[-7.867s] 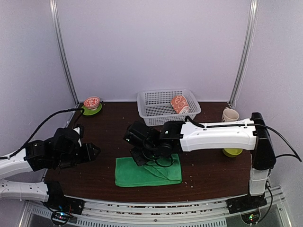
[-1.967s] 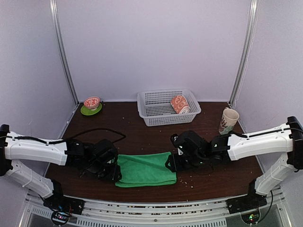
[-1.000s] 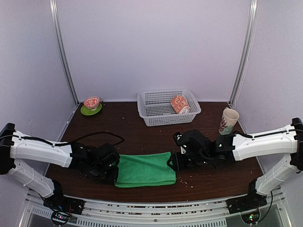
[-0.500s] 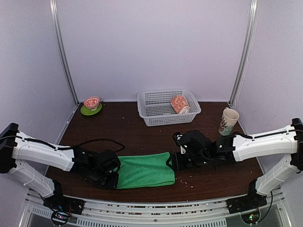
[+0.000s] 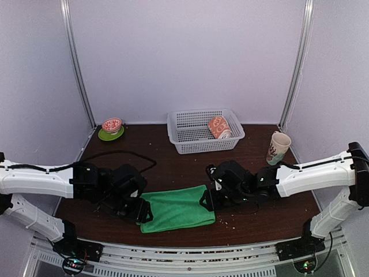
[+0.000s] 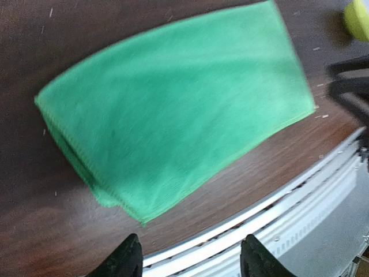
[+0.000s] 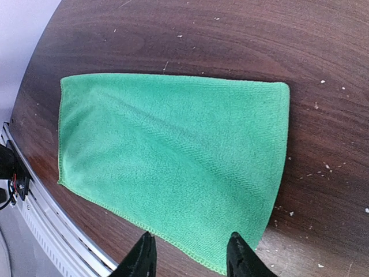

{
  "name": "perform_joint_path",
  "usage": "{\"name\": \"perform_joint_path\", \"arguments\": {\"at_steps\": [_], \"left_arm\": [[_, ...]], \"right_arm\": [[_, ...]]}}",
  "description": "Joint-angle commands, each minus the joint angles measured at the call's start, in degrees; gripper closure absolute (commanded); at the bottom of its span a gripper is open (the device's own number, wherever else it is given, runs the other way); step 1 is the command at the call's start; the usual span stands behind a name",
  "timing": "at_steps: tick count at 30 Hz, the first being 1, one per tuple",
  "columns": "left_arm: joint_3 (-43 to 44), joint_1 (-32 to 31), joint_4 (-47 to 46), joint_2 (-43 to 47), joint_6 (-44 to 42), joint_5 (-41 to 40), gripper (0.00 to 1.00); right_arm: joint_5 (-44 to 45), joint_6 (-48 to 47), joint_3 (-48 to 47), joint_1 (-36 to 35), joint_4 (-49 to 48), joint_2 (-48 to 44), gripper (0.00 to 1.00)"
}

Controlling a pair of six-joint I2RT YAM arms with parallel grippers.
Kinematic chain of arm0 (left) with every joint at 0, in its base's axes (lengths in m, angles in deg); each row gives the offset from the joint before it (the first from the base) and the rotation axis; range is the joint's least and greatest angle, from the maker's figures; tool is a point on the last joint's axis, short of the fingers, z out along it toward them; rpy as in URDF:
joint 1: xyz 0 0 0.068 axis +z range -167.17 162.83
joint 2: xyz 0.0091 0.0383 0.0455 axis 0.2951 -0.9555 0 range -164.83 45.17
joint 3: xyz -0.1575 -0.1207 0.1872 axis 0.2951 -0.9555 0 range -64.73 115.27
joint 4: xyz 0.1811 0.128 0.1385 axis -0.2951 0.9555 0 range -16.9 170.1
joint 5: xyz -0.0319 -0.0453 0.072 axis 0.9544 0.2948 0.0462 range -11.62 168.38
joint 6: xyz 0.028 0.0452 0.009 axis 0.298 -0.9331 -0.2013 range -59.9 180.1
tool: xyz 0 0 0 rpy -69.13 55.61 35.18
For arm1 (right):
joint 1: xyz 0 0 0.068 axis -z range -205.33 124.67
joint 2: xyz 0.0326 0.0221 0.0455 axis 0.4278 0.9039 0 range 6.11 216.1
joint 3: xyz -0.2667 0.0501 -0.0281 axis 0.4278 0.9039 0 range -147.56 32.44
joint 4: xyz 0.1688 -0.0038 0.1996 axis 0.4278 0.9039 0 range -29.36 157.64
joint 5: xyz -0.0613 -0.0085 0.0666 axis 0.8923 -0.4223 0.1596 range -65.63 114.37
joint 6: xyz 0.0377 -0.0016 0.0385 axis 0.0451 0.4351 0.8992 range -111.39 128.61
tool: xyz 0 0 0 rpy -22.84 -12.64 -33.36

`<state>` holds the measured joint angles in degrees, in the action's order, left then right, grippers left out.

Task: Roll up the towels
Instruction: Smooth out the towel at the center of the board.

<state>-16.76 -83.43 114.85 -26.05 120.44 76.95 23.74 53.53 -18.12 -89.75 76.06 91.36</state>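
Plainly, the green towel (image 5: 177, 208) lies flat and folded, with left end effector (image 6: 187, 259) and right end effector (image 7: 190, 248) released.

Left wrist view motion-blurred, green towel (image 6: 173, 109) weave lost. Yellow-green blob (image 6: 358, 17) cropped at corner, can't ID. Left hand (image 6: 190, 261), right hand (image 7: 190, 257): only fingertips in frame. Peach cup (image 5: 219, 127) print too small.

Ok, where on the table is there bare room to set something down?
Bare wood between the bowl and the basket, and a strip between basket and green towel. A smaller gap between basket and cup. Crowded at both towel ends, by the left end effector and right end effector.
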Motion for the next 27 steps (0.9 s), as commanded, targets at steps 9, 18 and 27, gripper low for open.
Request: {"name": "perform_joint_path", "arguments": {"at_steps": [9,18,27], "left_arm": [[5.55,12.54,-22.21,-13.88,-12.89,6.39,0.77],[-0.34,14.47,-28.11,-24.17,-12.96,9.37,0.78],[3.74,15.02,-19.74,-17.06,-18.50,6.61,0.56]], "right_arm": [[-5.80,4.53,0.20,-0.97,-5.01,7.71,0.63],[-7.16,7.63,8.11,-1.89,-7.30,7.65,0.64],[-1.56,1.93,0.42,1.01,1.44,-0.06,0.58]]}}
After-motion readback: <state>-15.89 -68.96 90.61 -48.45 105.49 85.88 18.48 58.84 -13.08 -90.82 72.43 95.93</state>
